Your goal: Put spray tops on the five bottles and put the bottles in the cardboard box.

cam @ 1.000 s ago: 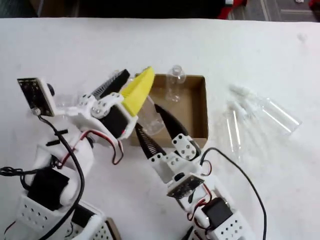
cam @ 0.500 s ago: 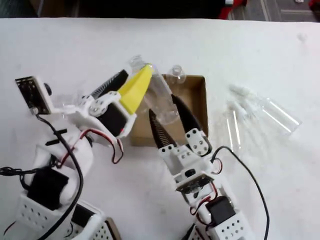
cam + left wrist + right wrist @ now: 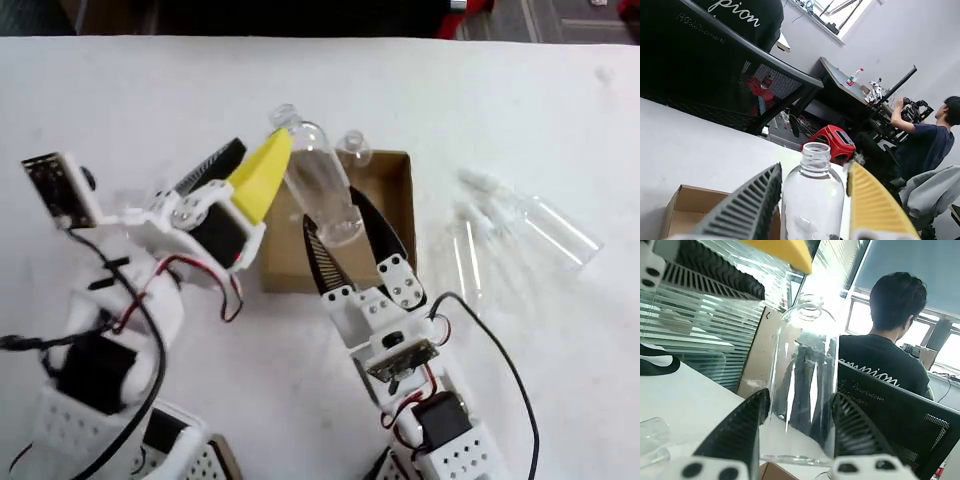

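Shifted toward 3 o'clock since a second ago: clear plastic bottle, already held by right gripper, now tilted above brown cardboard box's 9 o'clock half, open neck toward 11 o'clock. Right gripper, black-fingered, clamps bottle's base end from 6 o'clock. Left gripper, yellow-and-black-fingered, jaws apart, sits at 9 o'clock of bottle neck, yellow tip just beside it. Second clear bottle at box's 12 o'clock edge. More clear bottles lie on white worktop at box's 3 o'clock.
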### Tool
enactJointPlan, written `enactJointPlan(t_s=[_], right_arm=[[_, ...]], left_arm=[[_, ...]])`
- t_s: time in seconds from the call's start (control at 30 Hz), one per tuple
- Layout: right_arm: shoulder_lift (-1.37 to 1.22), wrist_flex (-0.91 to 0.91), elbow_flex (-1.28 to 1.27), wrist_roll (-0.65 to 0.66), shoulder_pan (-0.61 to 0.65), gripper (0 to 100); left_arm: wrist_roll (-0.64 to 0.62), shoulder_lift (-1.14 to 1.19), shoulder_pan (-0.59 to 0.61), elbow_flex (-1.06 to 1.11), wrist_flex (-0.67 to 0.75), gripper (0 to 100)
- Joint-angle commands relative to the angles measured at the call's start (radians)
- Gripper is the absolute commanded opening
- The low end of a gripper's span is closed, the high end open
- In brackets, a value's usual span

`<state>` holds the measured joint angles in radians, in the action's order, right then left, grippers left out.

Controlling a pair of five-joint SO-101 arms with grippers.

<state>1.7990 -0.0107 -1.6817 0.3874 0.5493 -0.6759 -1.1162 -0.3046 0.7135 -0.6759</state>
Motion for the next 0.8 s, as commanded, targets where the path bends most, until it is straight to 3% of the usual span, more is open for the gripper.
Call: enactJointPlan(t_s=[0.0, 0.77], right_arm=[[0.012, -0.022, -0.006, -0.008, -0.002, 1.6], [0.012, 0.001, -0.009, -0.005, 0.053, 1.6]], left_arm=[[-0.011, -0.005, -0.001, 0.046, 0.132, 20], [-0.014, 0.182, -0.002, -0.029, 0.181, 20]])
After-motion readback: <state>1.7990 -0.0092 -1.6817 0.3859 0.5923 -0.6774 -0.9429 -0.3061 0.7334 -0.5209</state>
